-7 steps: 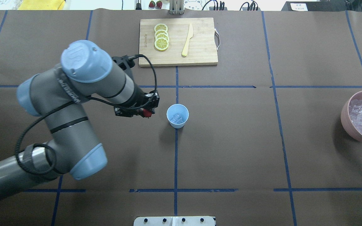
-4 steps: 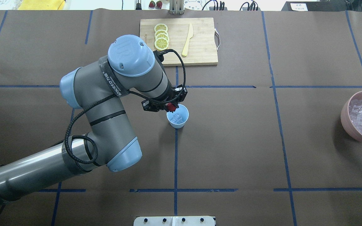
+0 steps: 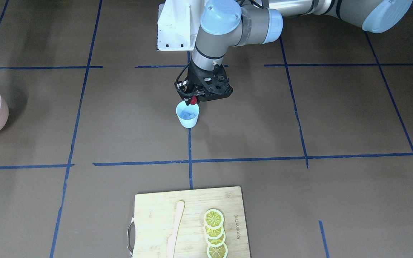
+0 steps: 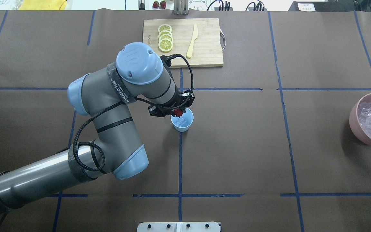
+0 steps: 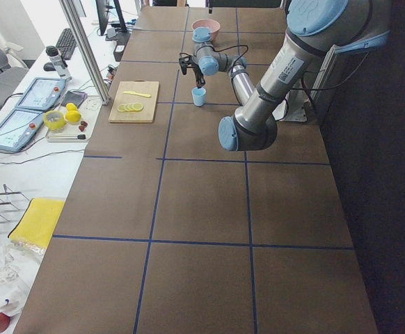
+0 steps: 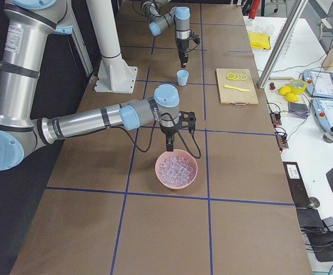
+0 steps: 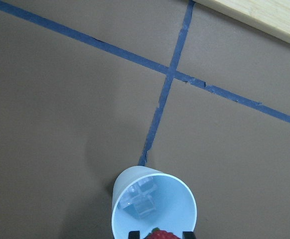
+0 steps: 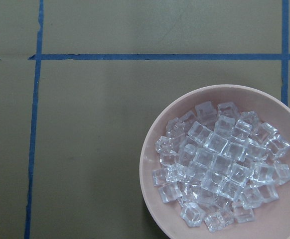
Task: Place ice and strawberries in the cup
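In the front-facing view I see the left gripper (image 3: 194, 101) clenched on a small red strawberry (image 3: 193, 100). It hangs just above the edge of the blue cup (image 3: 188, 123), and a few ice cubes (image 3: 188, 115) lie in the cup below the fingertips. From overhead, the strawberry sits between the two fingers over the rim of the cup. The cutting board (image 4: 204, 48) with lemon slices (image 4: 165, 38) is well beyond this gripper, and the pink bowl (image 4: 354, 112) is far off to its right. In the left side view the same gripper is small and distant, above the cup, and I cannot make out more. In the right side view the right gripper (image 6: 170, 144) hangs over the bowl of ice; I cannot tell if it is released or clenched. The left wrist camera shows the strawberry between two dark fingertips, with the cup directly beneath and its cubes against one wall. The right wrist camera shows the bowl beneath it, heaped with ice cubes.
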`<state>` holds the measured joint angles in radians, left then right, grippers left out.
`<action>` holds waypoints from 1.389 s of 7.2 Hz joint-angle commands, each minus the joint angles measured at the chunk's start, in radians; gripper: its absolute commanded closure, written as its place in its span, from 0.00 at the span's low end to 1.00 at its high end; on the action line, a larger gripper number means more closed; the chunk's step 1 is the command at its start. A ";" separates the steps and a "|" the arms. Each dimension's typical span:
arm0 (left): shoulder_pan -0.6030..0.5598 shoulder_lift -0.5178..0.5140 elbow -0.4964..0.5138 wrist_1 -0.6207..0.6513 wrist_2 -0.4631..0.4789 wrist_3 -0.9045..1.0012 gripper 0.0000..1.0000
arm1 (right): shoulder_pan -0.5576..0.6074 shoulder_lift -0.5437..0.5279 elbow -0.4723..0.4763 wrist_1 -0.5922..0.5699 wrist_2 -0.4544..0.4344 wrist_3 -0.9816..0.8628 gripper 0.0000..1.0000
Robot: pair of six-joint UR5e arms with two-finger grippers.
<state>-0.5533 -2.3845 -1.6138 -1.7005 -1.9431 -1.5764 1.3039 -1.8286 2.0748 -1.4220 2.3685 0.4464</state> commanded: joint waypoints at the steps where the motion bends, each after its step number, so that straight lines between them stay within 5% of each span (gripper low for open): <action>1: 0.003 0.002 0.021 -0.033 0.016 0.001 0.28 | 0.002 -0.003 -0.001 0.000 0.000 0.000 0.01; 3: 0.004 0.001 0.026 -0.042 0.016 0.004 0.28 | 0.003 -0.001 -0.002 0.000 0.002 0.000 0.01; 4: -0.017 0.030 -0.038 -0.022 0.016 0.006 0.28 | 0.009 -0.001 -0.007 0.000 0.002 -0.018 0.01; 5: -0.037 0.162 -0.166 -0.012 0.012 0.031 0.28 | 0.038 -0.001 -0.025 -0.005 0.000 -0.085 0.01; 8: -0.199 0.541 -0.446 0.109 0.009 0.636 0.27 | 0.193 0.067 -0.104 -0.231 -0.009 -0.475 0.01; 9: -0.318 0.703 -0.487 0.107 -0.040 0.835 0.27 | 0.201 0.068 -0.107 -0.265 -0.015 -0.521 0.01; 10: -0.520 0.848 -0.498 0.111 -0.189 1.136 0.27 | 0.201 0.071 -0.128 -0.267 -0.014 -0.522 0.01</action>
<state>-0.8751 -1.7179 -2.0784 -1.5977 -2.0052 -0.7593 1.4961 -1.7651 1.9658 -1.6647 2.3562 -0.0440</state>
